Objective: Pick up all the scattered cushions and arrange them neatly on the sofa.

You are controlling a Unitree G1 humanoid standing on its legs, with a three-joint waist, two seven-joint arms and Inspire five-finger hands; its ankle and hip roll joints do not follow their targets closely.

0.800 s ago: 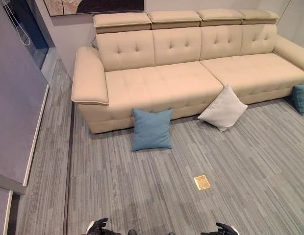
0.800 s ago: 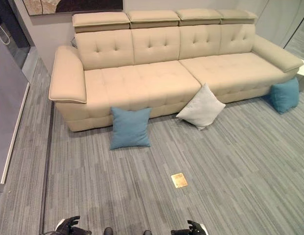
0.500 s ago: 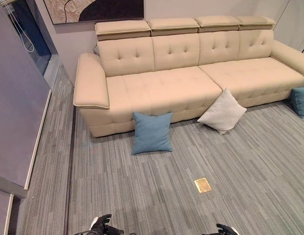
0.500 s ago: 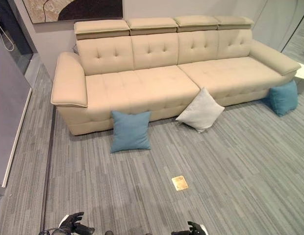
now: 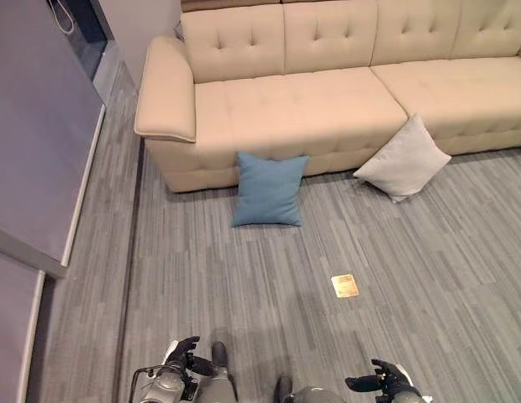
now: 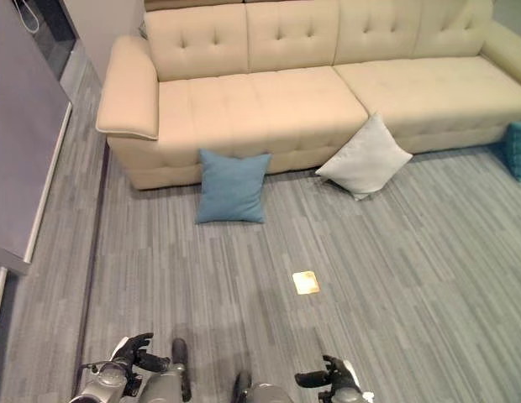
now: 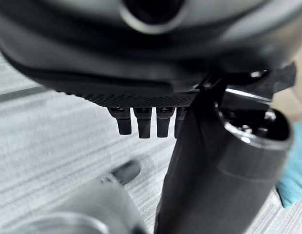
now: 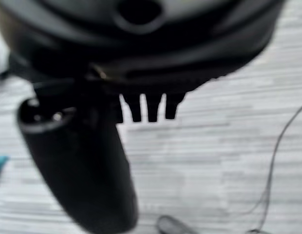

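A blue cushion [image 5: 269,189] stands on the carpet, leaning against the front of the beige sofa [image 5: 302,101]. To its right a pale grey cushion [image 5: 405,159] rests on one corner against the sofa's front. A second blue cushion [image 6: 519,149] lies on the floor at the far right by the sofa's end. The sofa seat holds no cushions. My left hand [image 5: 183,351] and right hand [image 5: 380,382] hang low at the near edge, far from the cushions. Both are open and hold nothing, with the fingers [image 7: 141,122] straight in the left wrist view and the fingers [image 8: 147,108] straight in the right wrist view.
A small brass floor plate [image 5: 344,285] is set in the carpet between me and the cushions. A grey partition wall [image 5: 34,134] runs along the left side. Striped grey carpet stretches from me to the sofa.
The whole picture has shifted: the camera has come closer and looks lower, so the sofa's headrests are out of frame. The cushions lie as before. Both hands show a little more.
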